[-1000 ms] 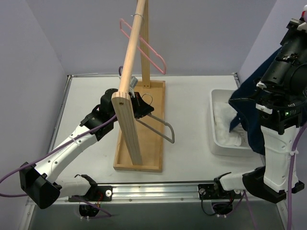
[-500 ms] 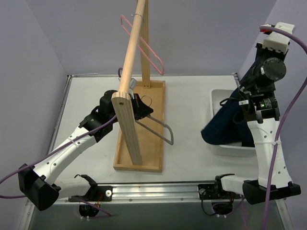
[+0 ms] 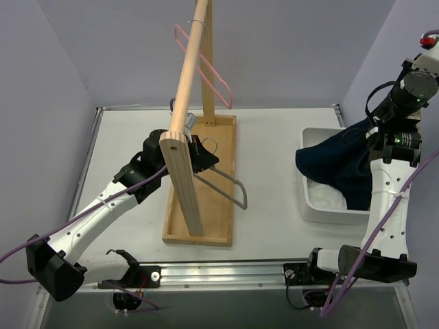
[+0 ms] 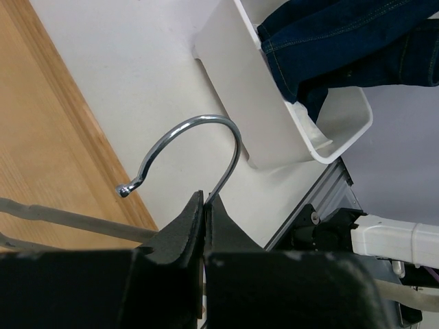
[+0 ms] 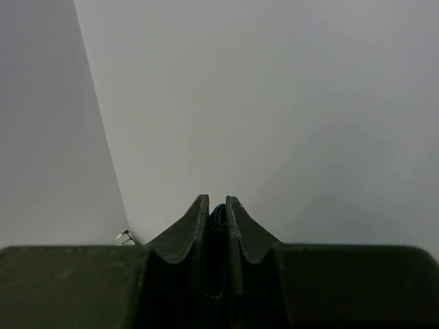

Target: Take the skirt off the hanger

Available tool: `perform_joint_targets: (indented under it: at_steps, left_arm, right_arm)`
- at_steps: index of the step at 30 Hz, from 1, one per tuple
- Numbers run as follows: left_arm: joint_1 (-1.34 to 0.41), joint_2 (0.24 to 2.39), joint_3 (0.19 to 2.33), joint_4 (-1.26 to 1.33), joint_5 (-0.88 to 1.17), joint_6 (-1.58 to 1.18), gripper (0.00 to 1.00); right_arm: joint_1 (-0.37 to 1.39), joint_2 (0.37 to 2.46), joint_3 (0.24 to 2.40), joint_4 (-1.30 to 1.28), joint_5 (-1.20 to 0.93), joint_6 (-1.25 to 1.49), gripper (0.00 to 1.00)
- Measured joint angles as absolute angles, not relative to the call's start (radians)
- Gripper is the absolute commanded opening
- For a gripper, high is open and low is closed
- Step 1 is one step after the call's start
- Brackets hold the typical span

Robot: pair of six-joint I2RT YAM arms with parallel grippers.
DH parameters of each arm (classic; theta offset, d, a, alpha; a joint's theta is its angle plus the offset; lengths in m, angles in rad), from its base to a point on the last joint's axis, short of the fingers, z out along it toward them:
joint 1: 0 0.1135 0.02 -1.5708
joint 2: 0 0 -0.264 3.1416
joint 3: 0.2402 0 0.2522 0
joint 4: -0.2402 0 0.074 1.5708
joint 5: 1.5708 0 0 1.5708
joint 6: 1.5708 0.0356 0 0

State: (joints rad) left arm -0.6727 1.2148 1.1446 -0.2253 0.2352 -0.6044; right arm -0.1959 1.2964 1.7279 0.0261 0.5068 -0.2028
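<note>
The left arm reaches out long and low from its base, its white forearm slanting up toward the wooden rack (image 3: 184, 130), with the wrist tucked just beside the rack's near post. The left pincer (image 4: 204, 200) is pressed tight, the fingers meeting on the wire neck of the grey hanger (image 3: 232, 184). The chrome hook curls up just beyond the fingertips, and the hanger's bare body slants down and away from the pincer over the rack's base board. No cloth hangs on it.

The right arm stands almost upright from its base, with the wrist bent over at the top (its camera looks at nothing but the purple wall). The right pincer (image 5: 218, 208) is nearly closed, with only a sliver of gap, and a fold of dark blue cloth is pinched in it. This is the skirt (image 3: 335, 168), which hangs below and to the left of the pincer in a loose bundle. It droops over the white bin (image 3: 306, 205), and its lower folds reach down inside the walls above some white fabric (image 3: 324, 199). The skirt is well apart from the left pincer and the grey hanger. Behind the left pincer, a pink hanger (image 3: 208, 67) hangs on the rack's rail.
</note>
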Motion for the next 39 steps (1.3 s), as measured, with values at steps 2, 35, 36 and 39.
perform_joint_targets:
  at_steps: [2,35,36,39]
  left_arm:
    - [-0.673,1.215,1.145,-0.229,0.234,-0.596,0.02]
    - [-0.662,1.355,1.418,-0.53,-0.024,-0.363,0.02]
    - [-0.661,1.357,1.425,-0.538,-0.039,-0.353,0.02]
    - [-0.659,1.357,1.429,-0.557,-0.083,-0.325,0.02]
  right_arm:
    - [-0.196,1.291,1.727,0.023,0.492,-0.184,0.0]
    - [-0.148,1.073,1.037,-0.361,0.171,0.413,1.0]
    - [-0.128,1.047,1.074,-0.363,0.114,0.405,1.0]
    - [-0.038,0.942,1.138,-0.313,-0.123,0.403,1.0]
